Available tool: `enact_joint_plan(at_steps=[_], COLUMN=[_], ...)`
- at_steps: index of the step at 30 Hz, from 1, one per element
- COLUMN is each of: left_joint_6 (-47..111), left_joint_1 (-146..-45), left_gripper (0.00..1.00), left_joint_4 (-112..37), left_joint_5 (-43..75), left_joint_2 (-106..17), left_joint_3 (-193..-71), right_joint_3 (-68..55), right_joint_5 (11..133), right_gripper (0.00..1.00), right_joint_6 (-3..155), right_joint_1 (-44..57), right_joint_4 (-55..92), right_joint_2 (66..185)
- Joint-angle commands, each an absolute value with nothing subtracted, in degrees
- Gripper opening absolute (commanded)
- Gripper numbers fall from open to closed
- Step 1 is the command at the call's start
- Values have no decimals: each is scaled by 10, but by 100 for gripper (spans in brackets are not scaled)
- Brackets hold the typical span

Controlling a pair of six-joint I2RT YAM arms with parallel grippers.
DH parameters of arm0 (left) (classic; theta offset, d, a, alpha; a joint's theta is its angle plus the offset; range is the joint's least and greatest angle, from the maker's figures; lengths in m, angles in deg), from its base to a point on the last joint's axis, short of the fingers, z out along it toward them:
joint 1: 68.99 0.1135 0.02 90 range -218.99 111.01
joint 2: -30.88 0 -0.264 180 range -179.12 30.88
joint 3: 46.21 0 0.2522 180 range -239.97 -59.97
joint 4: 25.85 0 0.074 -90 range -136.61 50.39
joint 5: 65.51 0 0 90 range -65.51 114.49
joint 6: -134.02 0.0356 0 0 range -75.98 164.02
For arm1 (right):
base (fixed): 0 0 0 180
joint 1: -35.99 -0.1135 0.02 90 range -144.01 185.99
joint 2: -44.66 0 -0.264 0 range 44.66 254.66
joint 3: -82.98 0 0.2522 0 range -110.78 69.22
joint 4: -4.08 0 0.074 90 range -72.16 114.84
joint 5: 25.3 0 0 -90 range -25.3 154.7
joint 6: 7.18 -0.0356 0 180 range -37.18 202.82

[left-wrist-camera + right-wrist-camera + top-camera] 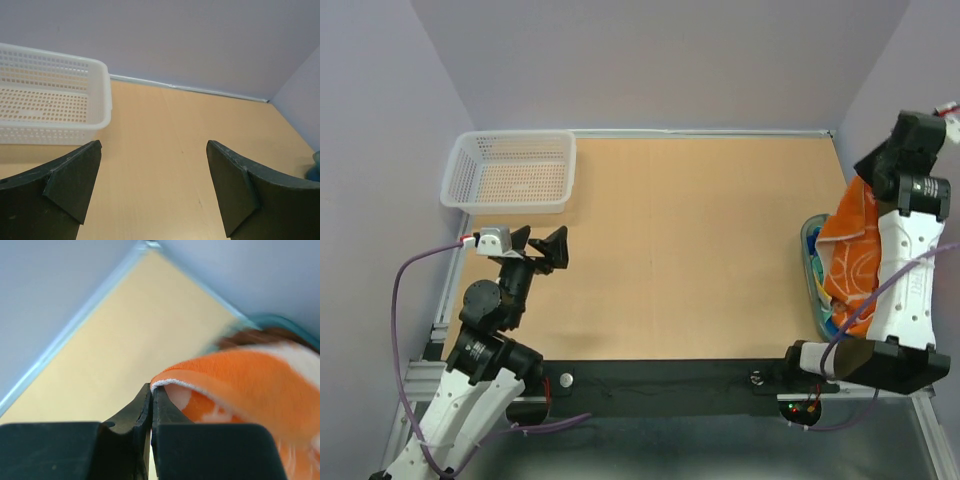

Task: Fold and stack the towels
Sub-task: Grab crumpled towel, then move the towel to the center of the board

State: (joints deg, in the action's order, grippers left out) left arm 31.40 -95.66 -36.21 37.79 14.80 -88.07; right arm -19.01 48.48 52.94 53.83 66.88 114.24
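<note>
The orange towel with white circles (850, 250) hangs from my right gripper (868, 172), raised above the blue-green tub (812, 262) at the table's right edge. In the right wrist view the gripper (152, 390) is shut on the towel's pale edge, and the orange cloth (240, 385) drapes to the right. A dark brown towel (260, 335) shows blurred behind it in the tub. My left gripper (542, 247) is open and empty over the left of the table; in its wrist view (154, 150) the jaws stand wide apart over bare wood.
A white mesh basket (510, 170) stands at the back left, also in the left wrist view (50, 102). The wooden tabletop (680, 250) lies between the arms. Lilac walls enclose the table on three sides.
</note>
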Motion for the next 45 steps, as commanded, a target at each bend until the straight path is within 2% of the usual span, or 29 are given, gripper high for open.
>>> enact_joint_plan(at_steps=[1, 6, 9, 10, 13, 14, 17, 19, 23, 26, 29, 30, 34, 36, 37, 38, 39, 40, 43, 44, 45], left_joint_6=[326, 329, 330, 331, 332, 332, 333, 333, 337, 337, 333, 333, 333, 332, 331, 332, 332, 332, 336, 337, 337], left_joint_1=[-959, -959, -959, -960, -959, -959, -960, -959, -959, -960, -959, -959, -960, -959, -959, -959, -959, -959, -960, -960, -959], left_gripper=[97, 97, 97, 97, 97, 97, 97, 97, 97, 97, 97, 97, 97, 97, 97, 97, 97, 97, 97, 97, 97], left_joint_4=[-332, -336, -337, -336, -337, -336, -336, -335, -332, -335, -338, -338, -338, -339, -340, -339, -339, -337, -333, -332, -331], left_joint_5=[371, 374, 373, 373, 373, 371, 372, 375, 377, 380, 387, 388, 397, 401, 404, 404, 403, 403, 393, 390, 373], left_joint_2=[129, 110, 102, 102, 96, 93, 92, 89, 79, 75, 84, 92, 109, 117, 121, 124, 129, 131, 133, 131, 126], left_joint_3=[-887, -891, -891, -891, -891, -891, -891, -891, -891, -895, -893, -892, -890, -890, -890, -889, -887, -886, -884, -884, -884], right_joint_3=[-349, -646, -786, -795, -704, -643, -586, -576, -647, -607, -453, -357, -117, -39, 42, 72, 102, 130, 133, 127, 120], right_joint_5=[606, 644, 690, 712, 731, 731, 747, 763, 825, 853, 815, 807, 754, 726, 720, 717, 717, 714, 705, 689, 617], right_gripper=[0, 1, 0, 1, 1, 1, 0, 0, 1, 1, 1, 0, 2, 6, 13, 20, 28, 43, 66, 68, 72], right_joint_6=[566, 576, 563, 556, 545, 550, 560, 574, 572, 570, 615, 623, 603, 585, 576, 566, 552, 546, 541, 542, 538], right_joint_1=[422, 306, 268, 261, 225, 204, 180, 161, 141, 100, 36, 8, -50, -85, -99, -116, -152, -168, -216, -218, -217], right_joint_4=[629, 615, 581, 536, 429, 317, 246, 219, 199, 192, 184, 184, 129, 127, 128, 132, 140, 175, 302, 336, 390], right_joint_2=[1238, 1390, 1477, 1485, 1450, 1415, 1378, 1371, 1408, 1396, 1350, 1336, 1272, 1241, 1231, 1222, 1217, 1210, 1212, 1208, 1199])
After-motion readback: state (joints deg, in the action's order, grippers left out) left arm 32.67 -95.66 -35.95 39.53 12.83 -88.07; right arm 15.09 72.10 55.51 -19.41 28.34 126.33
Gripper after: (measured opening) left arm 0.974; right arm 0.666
